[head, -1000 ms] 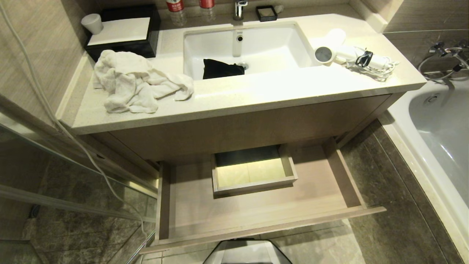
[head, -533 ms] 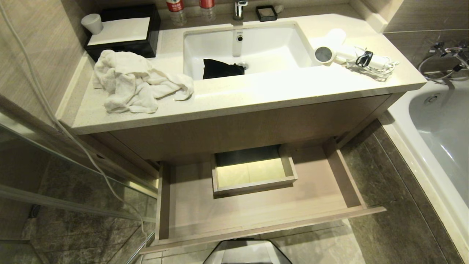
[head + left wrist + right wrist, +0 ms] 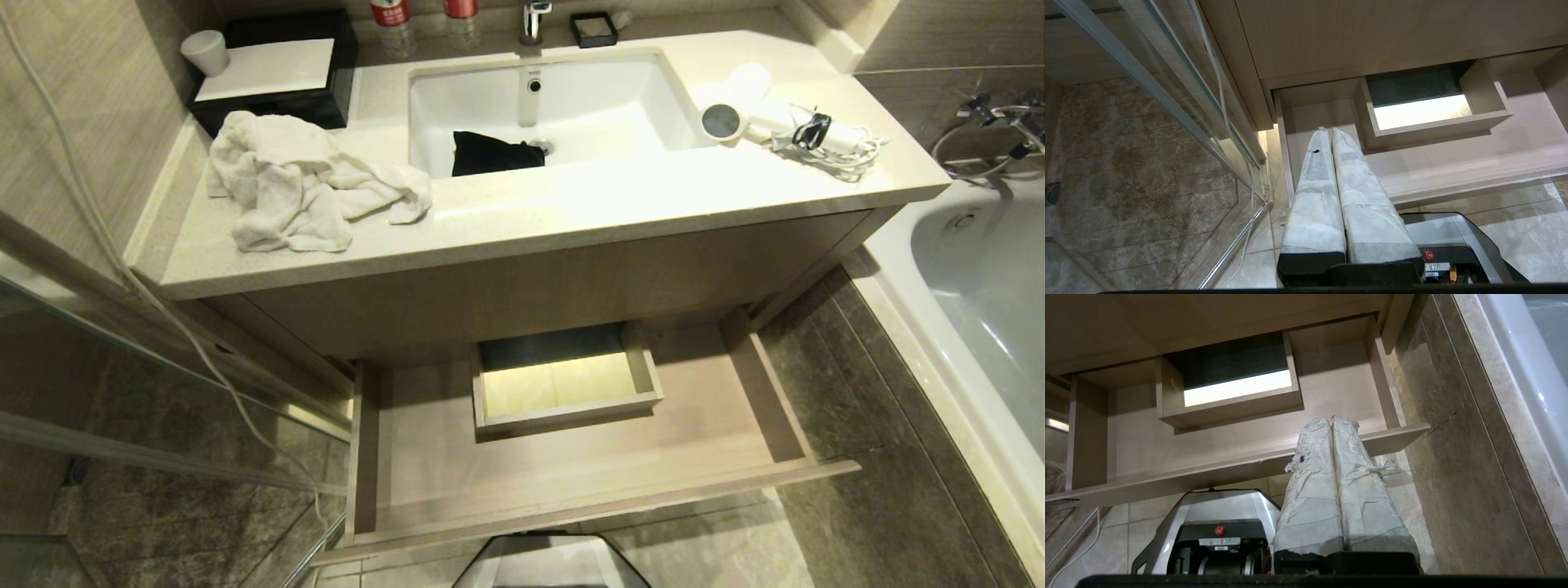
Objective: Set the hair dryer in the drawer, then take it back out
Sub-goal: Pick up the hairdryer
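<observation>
One hair dryer (image 3: 763,114), white, grey round end toward the basin, cord bundled by a black tie; lies on the bench (image 3: 571,204) right of the sink (image 3: 555,106), near the bathtub (image 3: 971,269) side. One drawer (image 3: 571,482), light wood grain, pulled fully out below the bench, nothing in it, boxed cutout (image 3: 563,384) mid-back. One white towel (image 3: 294,184), crumpled, left end of the bench. One black cloth (image 3: 494,153) in the sink. Left pincer (image 3: 1329,130), wrapped fingers clenched together, empty, parked low over the drawer's left end. Right pincer (image 3: 1331,419), clenched, empty, parked low by the drawer's right front corner.
</observation>
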